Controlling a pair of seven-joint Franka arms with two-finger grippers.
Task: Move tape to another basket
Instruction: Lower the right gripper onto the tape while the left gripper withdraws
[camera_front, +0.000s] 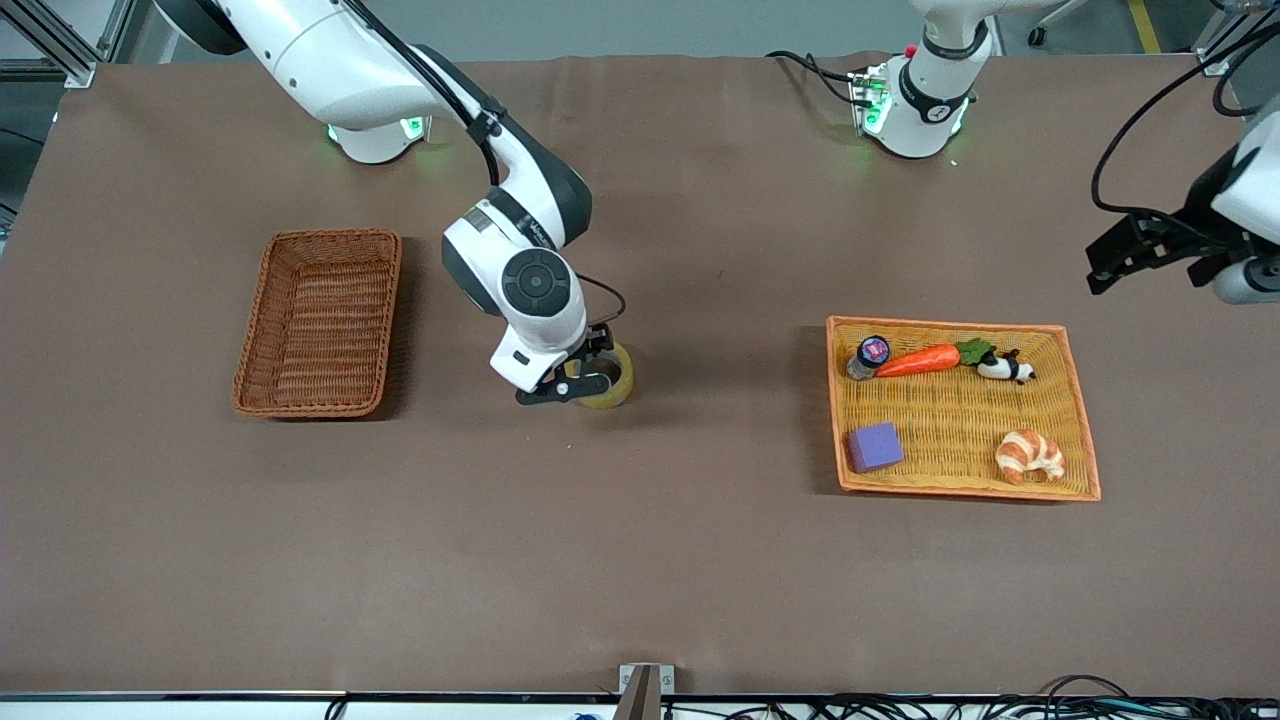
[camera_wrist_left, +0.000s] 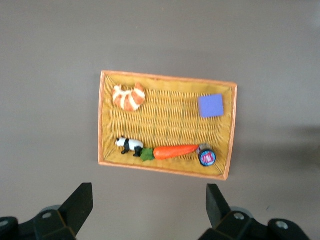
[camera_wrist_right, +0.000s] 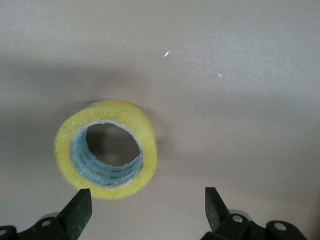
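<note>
Right gripper (camera_front: 583, 380) low at frame centre, fingers spread apart; left gripper (camera_front: 1120, 262) raised at right edge, fingers parted, waiting.

The tape (camera_front: 606, 378) lies flat on bare table between the basket (camera_front: 320, 322) and the yellow tray (camera_front: 1080, 420) — open cloth rings it at every hour except about nine to eleven o'clock in the front view, where the right gripper (camera_front: 578, 378) and its wrist crowd over it, jaws spread. The basket holds nothing, so its mouth stands unobstructed. The left gripper (camera_front: 1120, 262) hangs spread above the table at the tray's one o'clock — the tray's top is uncovered.
</note>
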